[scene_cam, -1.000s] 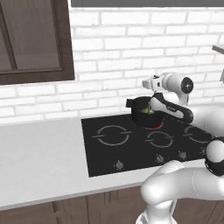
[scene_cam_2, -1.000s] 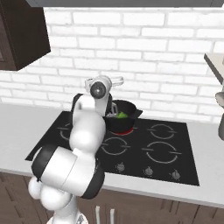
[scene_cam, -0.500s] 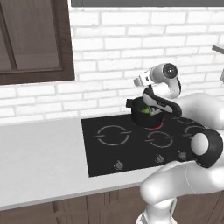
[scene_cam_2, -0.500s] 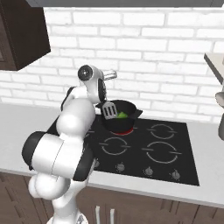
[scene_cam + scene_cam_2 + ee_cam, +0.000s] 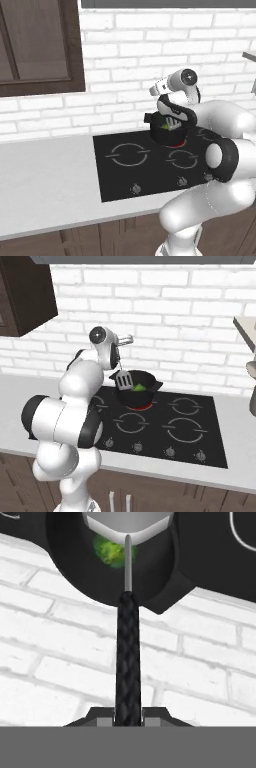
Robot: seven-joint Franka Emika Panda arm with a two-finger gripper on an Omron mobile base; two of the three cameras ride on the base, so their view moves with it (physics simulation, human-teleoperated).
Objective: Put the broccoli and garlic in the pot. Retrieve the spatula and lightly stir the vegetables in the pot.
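- Fingertips (image 5: pixel 102 714) sit closed tight on the dark textured grip of the spatula (image 5: pixel 128 647), which runs straight away from the gripper (image 5: pixel 128 716) in the hand view.
- Past the grip, the thin grey shaft leads to the pale flat head, which lies over the mouth of the pot (image 5: pixel 70 567).
- The broccoli (image 5: pixel 110 553) shows as a green patch inside the pot, just beside the spatula head.
- In the right base view the spatula (image 5: pixel 123 380) hangs with its slotted head at the near rim of the pot (image 5: pixel 145 390), green broccoli (image 5: pixel 138 388) beside it.
- The pot stands on a red-glowing rear burner of the black cooktop (image 5: pixel 165 428).
- In the left base view the pot (image 5: pixel 169 134) sits under the arm's wrist, with the slotted head (image 5: pixel 173 123) and a bit of green at its mouth.
- The cooktop is set in a grey counter (image 5: pixel 47 175) before a white brick wall (image 5: pixel 125 60).
- I cannot make out the garlic.
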